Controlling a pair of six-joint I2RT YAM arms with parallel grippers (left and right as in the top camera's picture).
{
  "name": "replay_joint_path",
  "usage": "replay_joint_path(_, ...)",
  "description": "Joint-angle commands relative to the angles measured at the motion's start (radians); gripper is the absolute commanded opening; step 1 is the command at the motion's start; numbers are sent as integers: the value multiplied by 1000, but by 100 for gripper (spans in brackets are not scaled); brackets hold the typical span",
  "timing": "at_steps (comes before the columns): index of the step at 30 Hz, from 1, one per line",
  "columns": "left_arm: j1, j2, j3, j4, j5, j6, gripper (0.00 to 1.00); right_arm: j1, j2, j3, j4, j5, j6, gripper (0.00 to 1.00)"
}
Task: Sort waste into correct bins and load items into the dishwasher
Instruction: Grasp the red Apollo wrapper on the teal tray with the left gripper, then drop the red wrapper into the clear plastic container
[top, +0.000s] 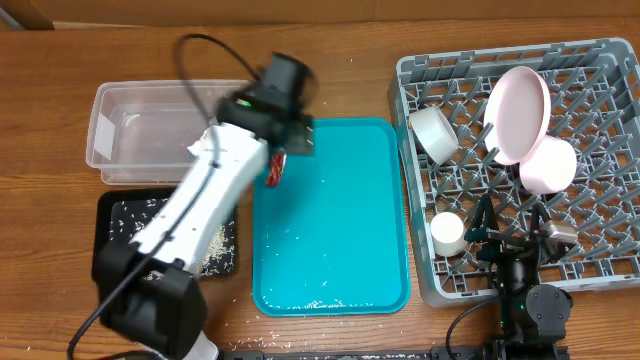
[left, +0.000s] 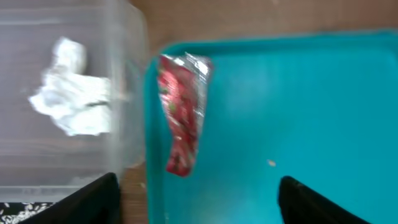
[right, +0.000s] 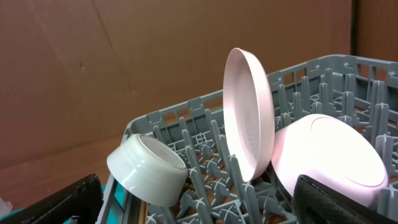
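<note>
At the left edge of the teal tray (left: 298, 93), just beside the clear tub (left: 127, 74), lies the red wrapper (left: 183, 112), crinkled and stretched lengthwise along the tray's rim. The left gripper (left: 198, 186) hangs above it with its jaws wide apart, one finger on each side of the wrist view and nothing between them; the wrapper is ahead of the fingers, not yet inside their span. The view is blurred, but the fingers are well above the tray.

The white napkin (left: 68, 93) already sits in the clear tub, and rice (top: 215, 245) is scattered in the black tray (top: 108, 205). The dish rack (top: 600, 200) holds the plate (top: 520, 112) on edge, the pink bowl (top: 548, 166) leaning against it, the white bowl (top: 434, 133) on its side and the cup (top: 447, 231). No chopsticks show in any view.

So the step in hand looks like the last piece of waste: picking up the wrapper. The next move probably calls for bringing the fingers down astride the wrapper, closing across its narrow width without catching the tray's raised rim, then carrying it the short way left to a bin, likely the tub with the napkin.

The right gripper (right: 196, 186) rests by the rack's near edge, jaws spread wide and empty
</note>
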Motion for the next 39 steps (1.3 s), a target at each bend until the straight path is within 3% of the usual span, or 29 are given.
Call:
replay_joint_path(1,-58,94,-46,1,-146,-91,71,-6,-10,-11,4,3,3,100)
replay_joint_path(7,-45,239,-47,55,-167,-240,66,-6,-10,-11,4,3,3,100)
replay_joint_path(13,-11,323,-47,131,-211,-257,65,-6,-10,-11,4,3,3,100)
replay_joint_path(17,-8,366,-47,149,-212,-230,43,-6,-10,-11,4,3,3,100)
replay_joint_path(18,-9,370,-47,148,-211,-224,18,-6,-10,-11,4,3,3,100)
replay_joint_path(19,-12,368,-47,147,-208,-224,8,-6,-10,-11,4,3,3,100)
replay_joint_path(20,-14,361,-44,146,-201,-224,4,-6,-10,-11,4,3,3,100)
replay_joint_path(26,-49,206,105,-37,-96,-212,4,-6,-10,-11,4,3,3,100)
replay_joint_path(30,-45,69,177,-152,-127,-213,4,-6,-10,-11,4,3,3,100)
replay_joint_path(34,20,-21,175,-219,-189,-252,4,-6,-10,-11,4,3,3,100)
replay_joint_path(39,170,-1,143,-235,-190,-320,4,-6,-10,-11,4,3,3,100)
